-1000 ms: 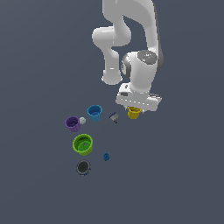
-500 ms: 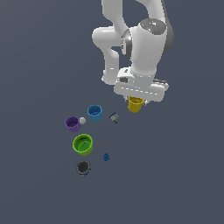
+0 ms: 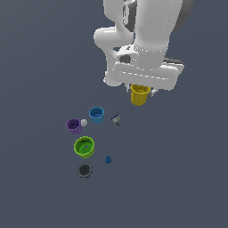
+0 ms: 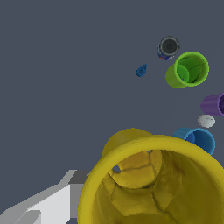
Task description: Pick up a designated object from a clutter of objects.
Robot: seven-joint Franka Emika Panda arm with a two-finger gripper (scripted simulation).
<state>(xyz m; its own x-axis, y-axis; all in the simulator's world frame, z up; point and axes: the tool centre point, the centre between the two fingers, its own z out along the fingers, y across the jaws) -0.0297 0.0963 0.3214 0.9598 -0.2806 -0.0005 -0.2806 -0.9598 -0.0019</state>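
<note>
Yellow cup (image 3: 139, 94) is small, round, slightly tapered, rim up, wrinkled inside in the wrist view (image 4: 157, 183). It hangs under the gripper (image 3: 141, 89), clear of the floor, to the exterior view's right of and well above the clutter. The gripper pinches the cup; one grey finger (image 4: 48, 201) shows beside its wall. Versus earlier frames, arm and cup have risen higher; blue cup (image 3: 96, 114), purple cup (image 3: 73, 126), green cup (image 3: 84, 147), dark disc (image 3: 84, 170), white ball (image 3: 83, 122), grey piece (image 3: 116, 119), tiny blue piece (image 3: 107, 159) unchanged. Fingertips show below the hand body in exterior view; cup cropped in wrist view.
</note>
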